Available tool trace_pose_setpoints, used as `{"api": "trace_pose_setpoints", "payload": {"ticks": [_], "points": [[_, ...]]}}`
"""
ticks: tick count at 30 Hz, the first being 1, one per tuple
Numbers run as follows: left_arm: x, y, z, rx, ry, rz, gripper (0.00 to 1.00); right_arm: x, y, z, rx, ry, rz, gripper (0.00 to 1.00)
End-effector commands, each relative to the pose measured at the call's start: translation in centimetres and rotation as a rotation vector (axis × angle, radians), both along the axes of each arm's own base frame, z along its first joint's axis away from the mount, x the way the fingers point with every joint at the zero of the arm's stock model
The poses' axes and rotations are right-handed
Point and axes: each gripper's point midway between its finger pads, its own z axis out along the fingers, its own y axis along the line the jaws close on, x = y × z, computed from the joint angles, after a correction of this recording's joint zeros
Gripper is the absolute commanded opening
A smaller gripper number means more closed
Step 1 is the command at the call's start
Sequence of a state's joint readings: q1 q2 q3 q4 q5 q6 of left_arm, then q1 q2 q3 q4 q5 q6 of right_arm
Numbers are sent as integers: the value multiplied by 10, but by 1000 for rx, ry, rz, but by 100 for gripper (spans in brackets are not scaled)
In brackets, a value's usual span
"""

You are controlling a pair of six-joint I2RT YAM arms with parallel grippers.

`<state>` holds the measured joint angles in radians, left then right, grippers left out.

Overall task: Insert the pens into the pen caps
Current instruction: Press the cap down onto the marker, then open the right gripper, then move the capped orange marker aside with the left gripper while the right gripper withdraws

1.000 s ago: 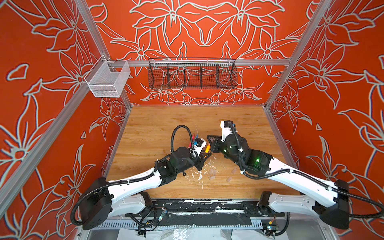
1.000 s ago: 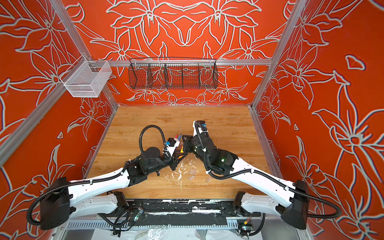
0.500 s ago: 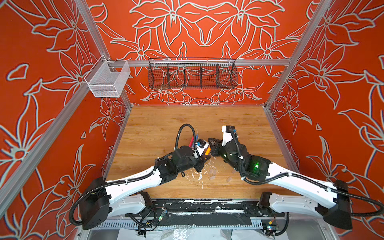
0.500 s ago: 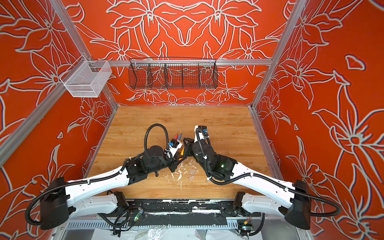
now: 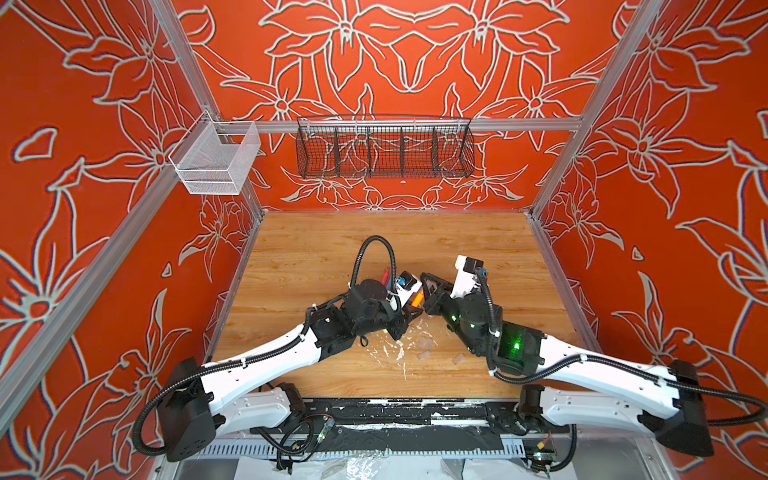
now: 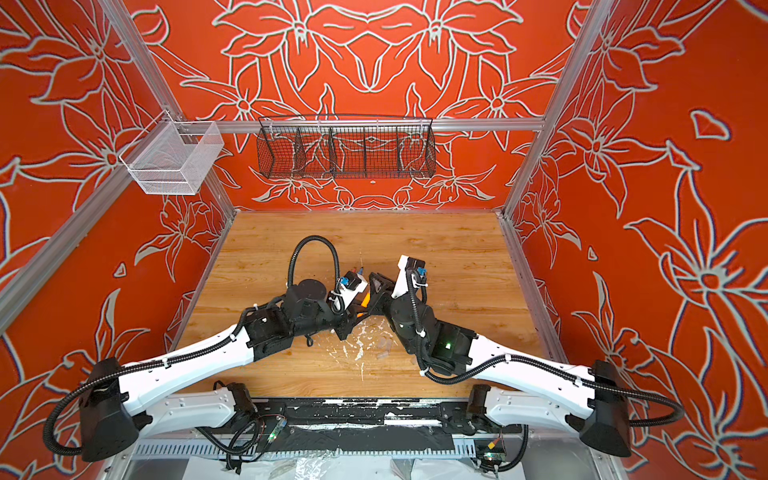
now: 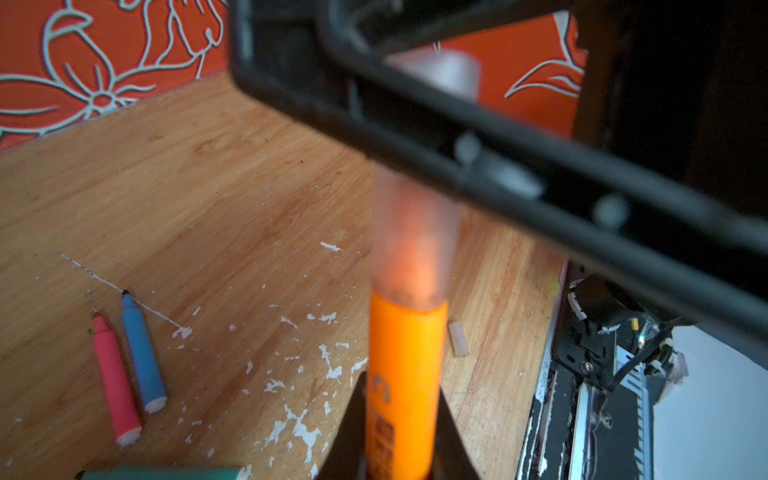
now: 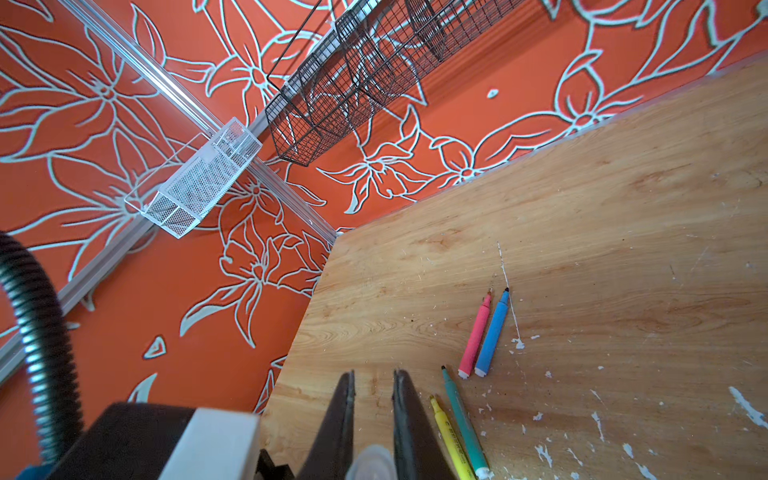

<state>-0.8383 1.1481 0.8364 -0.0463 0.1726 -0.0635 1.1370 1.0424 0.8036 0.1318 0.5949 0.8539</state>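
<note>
Orange-red walls printed with white flower outlines enclose a scratched wooden tabletop [image 5: 374, 245]. A white mesh basket [image 5: 216, 160] hangs at far left, and a black wire basket [image 5: 384, 147] hangs on the back wall.

Left gripper [image 7: 401, 386]: jaws closed on the orange plastic marker pen [image 7: 405, 365], held clear of the wood near the table's middle.

Toward the back wall lie the pink marker pen [image 8: 476, 336] and the blue marker pen [image 8: 492, 334], side by side with their tips bare. The yellow marker pen [image 8: 451, 440] and the green marker pen [image 8: 463, 424] lie near them, likewise uncapped.

Right gripper [image 8: 374, 374]: fingers clamped on a translucent colourless plastic cap [image 7: 413, 241]. The cap sheathes the orange pen's tip, its rim meeting the barrel.

Loose translucent caps [image 5: 424, 356] lie among white flecks between the arms, toward the front edge.
</note>
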Motion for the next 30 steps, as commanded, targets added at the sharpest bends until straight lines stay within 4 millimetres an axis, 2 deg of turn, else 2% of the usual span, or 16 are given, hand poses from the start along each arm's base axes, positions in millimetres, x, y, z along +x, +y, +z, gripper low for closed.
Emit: {"api": "trace_pose_setpoints", "payload": {"ticks": [1,4,8,10,14,19,21,23,24,27,30], "points": [[69,33,140,-396,-257,285,0,-69,55,-83,-145,204,352,0],[73,40,141,-397,-288,323,0,-79,75,-82,-104,206,405,0],[72,52,145,-409,-330,366,0,-80,79,-79,-66,218,402,0],[71,61,145,-411,-347,404,0,-78,74,-75,-66,211,381,0],[68,75,141,-387,-367,446,0,-69,50,-66,-87,191,294,0],[66,79,134,-378,-340,460,0,-63,30,-59,-154,175,224,0],[66,77,127,-370,-317,451,0,-60,27,-54,-166,163,219,15],[68,73,107,-323,-258,447,0,-56,18,-45,-216,143,193,41],[71,72,95,-295,-225,455,0,-52,12,-38,-238,134,176,49],[82,76,44,-200,-73,509,0,-36,-14,-12,-297,94,98,69],[94,99,-6,-105,76,630,0,-6,-53,2,-345,96,-12,83]]}}
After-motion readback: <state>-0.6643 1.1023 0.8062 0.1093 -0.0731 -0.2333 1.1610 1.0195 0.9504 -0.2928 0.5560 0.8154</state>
